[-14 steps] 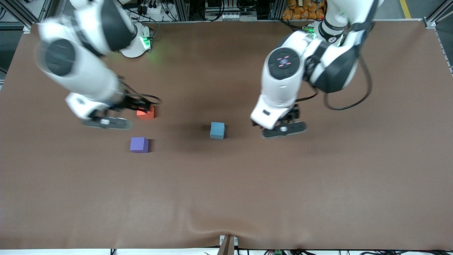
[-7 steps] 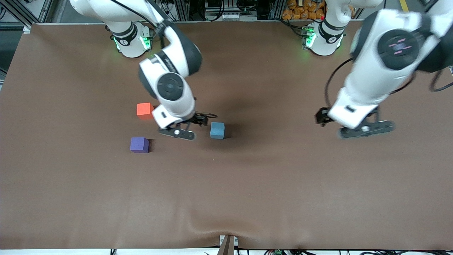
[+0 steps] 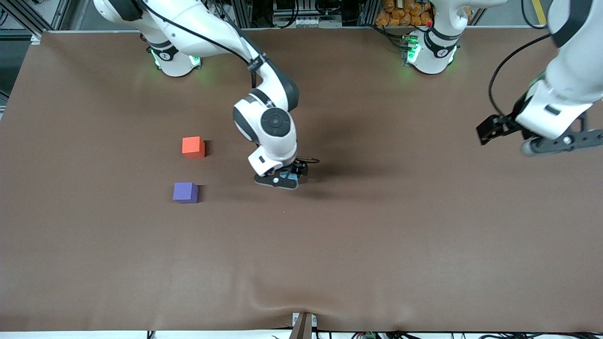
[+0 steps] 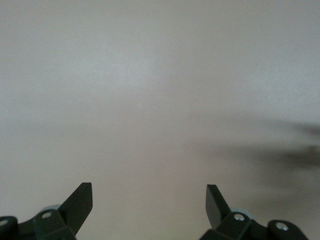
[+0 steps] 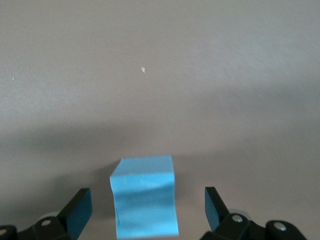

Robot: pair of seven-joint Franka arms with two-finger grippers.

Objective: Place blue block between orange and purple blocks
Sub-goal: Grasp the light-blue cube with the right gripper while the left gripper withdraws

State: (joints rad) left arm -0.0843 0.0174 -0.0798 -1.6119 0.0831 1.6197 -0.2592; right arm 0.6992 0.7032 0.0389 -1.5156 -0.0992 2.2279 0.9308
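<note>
The light sky-blue block [image 3: 290,177] sits on the brown table mat, mostly hidden under my right gripper [image 3: 282,181] in the front view. In the right wrist view the blue block [image 5: 145,202] lies below the two open fingers of my right gripper [image 5: 147,207], apart from both. The orange block [image 3: 193,147] and the purple block [image 3: 185,192] stand toward the right arm's end, the purple one nearer the front camera, with a gap between them. My left gripper [image 3: 556,141] is open and empty over bare mat at the left arm's end; it also shows in the left wrist view [image 4: 149,202].
The brown mat [image 3: 330,245] covers the whole table. The two arm bases [image 3: 176,59] stand along the edge farthest from the front camera.
My right gripper has moved from beside the orange block over to the blue block and come down above it. My left arm has swung away toward its own end of the table.
</note>
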